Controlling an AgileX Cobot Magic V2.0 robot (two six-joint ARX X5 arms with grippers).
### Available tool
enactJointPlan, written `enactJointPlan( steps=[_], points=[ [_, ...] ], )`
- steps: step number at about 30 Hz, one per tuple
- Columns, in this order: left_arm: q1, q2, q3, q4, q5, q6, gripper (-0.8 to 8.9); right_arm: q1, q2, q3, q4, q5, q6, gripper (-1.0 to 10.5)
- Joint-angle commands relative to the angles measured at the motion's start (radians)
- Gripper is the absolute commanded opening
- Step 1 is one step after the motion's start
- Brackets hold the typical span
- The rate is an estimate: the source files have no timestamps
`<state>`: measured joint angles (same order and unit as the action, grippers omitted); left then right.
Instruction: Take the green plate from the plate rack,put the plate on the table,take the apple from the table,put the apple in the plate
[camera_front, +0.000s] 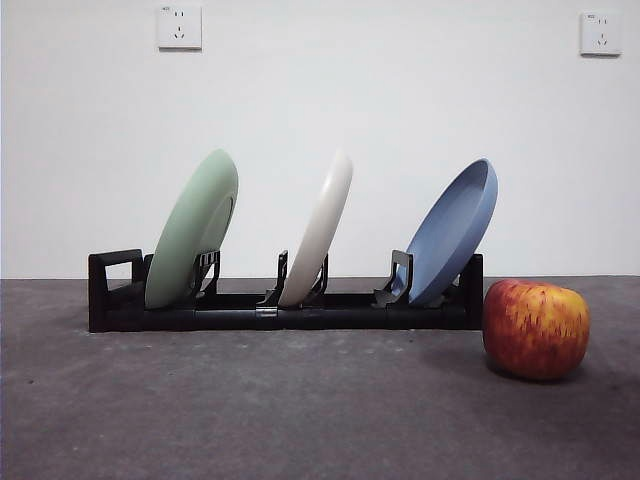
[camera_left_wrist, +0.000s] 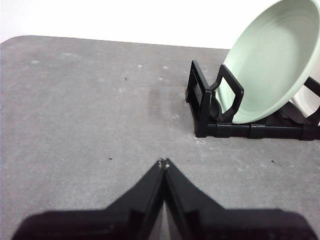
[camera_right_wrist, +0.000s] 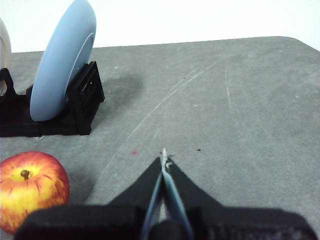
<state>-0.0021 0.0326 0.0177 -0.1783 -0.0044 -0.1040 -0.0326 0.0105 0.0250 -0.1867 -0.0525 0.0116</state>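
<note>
The green plate (camera_front: 193, 229) stands tilted in the left slot of the black plate rack (camera_front: 240, 312); it also shows in the left wrist view (camera_left_wrist: 272, 60), with the rack's handle end (camera_left_wrist: 207, 102) in front of it. The red-yellow apple (camera_front: 535, 328) sits on the grey table (camera_front: 300, 410) at the rack's right end; it also shows in the right wrist view (camera_right_wrist: 30, 187). My left gripper (camera_left_wrist: 163, 162) is shut and empty over bare table, apart from the rack. My right gripper (camera_right_wrist: 164, 159) is shut and empty beside the apple. Neither arm shows in the front view.
A cream-white plate (camera_front: 320, 228) stands in the rack's middle slot and a blue plate (camera_front: 455, 230) in its right slot; the blue plate also shows in the right wrist view (camera_right_wrist: 62, 65). Two wall sockets (camera_front: 179, 27) are on the white wall behind.
</note>
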Motion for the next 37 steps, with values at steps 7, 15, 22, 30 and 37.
enactJointPlan(
  steps=[7, 15, 22, 30, 37],
  points=[
    [0.001, 0.001, -0.006, 0.04, 0.005, 0.003, -0.03, 0.0, 0.0, -0.01, 0.007, -0.001, 0.011, 0.0],
    [0.0, 0.001, -0.002, 0.074, 0.006, -0.09, -0.04, 0.0, 0.0, -0.004, 0.01, -0.003, 0.285, 0.0],
    [0.0, 0.002, 0.059, 0.127, 0.12, -0.216, -0.06, 0.0, 0.007, 0.083, 0.163, -0.078, 0.539, 0.0],
    [0.0, 0.106, 0.294, 0.092, 0.185, -0.259, -0.06, 0.0, 0.203, 0.415, 0.156, -0.167, 0.516, -0.1],
    [0.0, 0.347, 0.581, -0.033, 0.351, -0.257, -0.05, 0.0, 0.505, 0.771, 0.102, -0.456, 0.489, -0.1]
  ],
)
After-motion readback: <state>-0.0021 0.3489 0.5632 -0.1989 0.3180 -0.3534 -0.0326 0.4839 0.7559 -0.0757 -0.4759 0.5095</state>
